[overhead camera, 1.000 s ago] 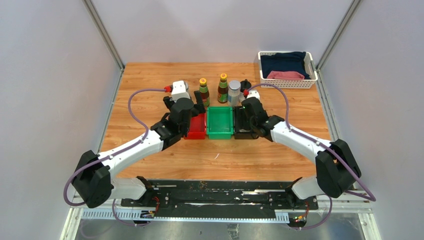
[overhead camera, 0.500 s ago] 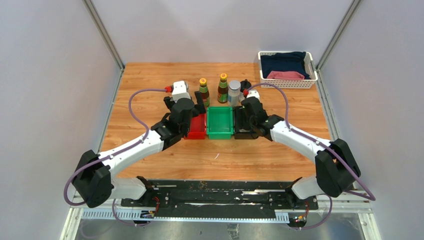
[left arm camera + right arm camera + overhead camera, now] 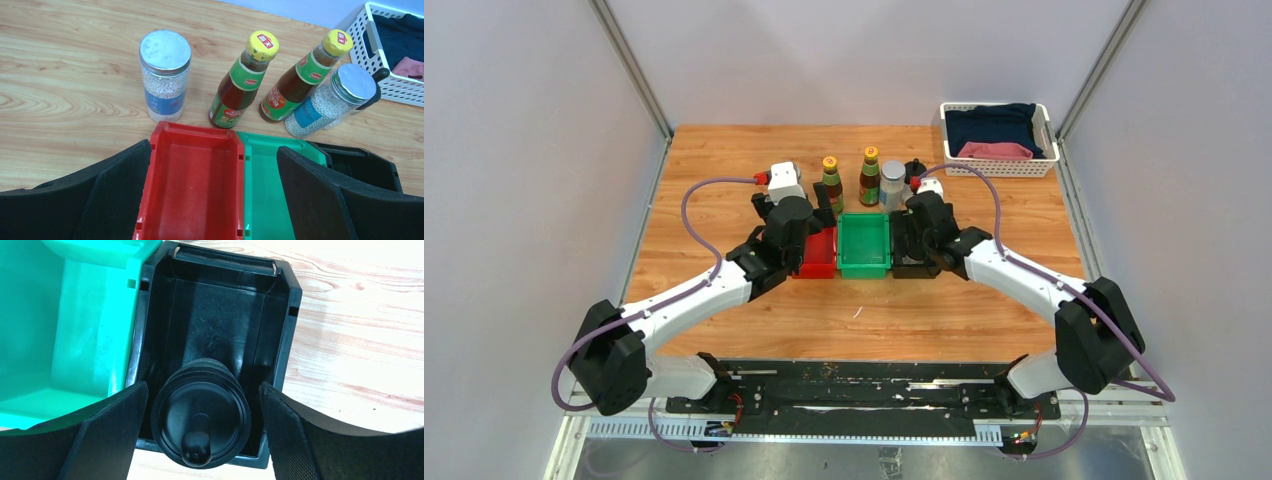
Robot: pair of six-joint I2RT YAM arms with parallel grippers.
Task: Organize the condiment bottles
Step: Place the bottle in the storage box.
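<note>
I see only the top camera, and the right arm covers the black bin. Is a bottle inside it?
Observer: Yes. A bottle with a black cap stands upright in the black bin.
Operator: Does the right gripper hold it?
Observer: No. The right gripper is open, with a thin gap on each side of the cap.
Operator: What can I not see on the left side?
Observer: A jar with a silver lid stands on the table just beyond the red bin.
</note>
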